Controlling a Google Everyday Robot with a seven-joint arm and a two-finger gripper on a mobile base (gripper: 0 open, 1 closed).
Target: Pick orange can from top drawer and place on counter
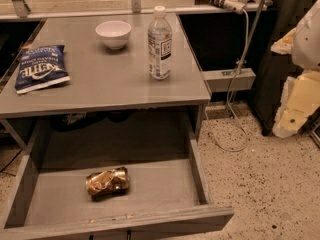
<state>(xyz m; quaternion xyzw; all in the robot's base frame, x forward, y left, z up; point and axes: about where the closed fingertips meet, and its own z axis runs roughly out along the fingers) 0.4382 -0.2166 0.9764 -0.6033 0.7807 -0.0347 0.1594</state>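
The orange can (107,182), dented and coppery, lies on its side on the floor of the open top drawer (165,189), left of the middle. The drawer is pulled out below the counter (100,79), a flat grey top. My gripper (296,104) shows as white and cream parts at the right edge of the view. It is above the floor, well to the right of the drawer and the counter, and touches neither. It holds nothing that I can see.
On the counter stand a clear water bottle (159,43) at the right, a white bowl (113,34) at the back and a blue chip bag (40,68) at the left. A cable (235,109) hangs down to the speckled floor (265,184) on the right.
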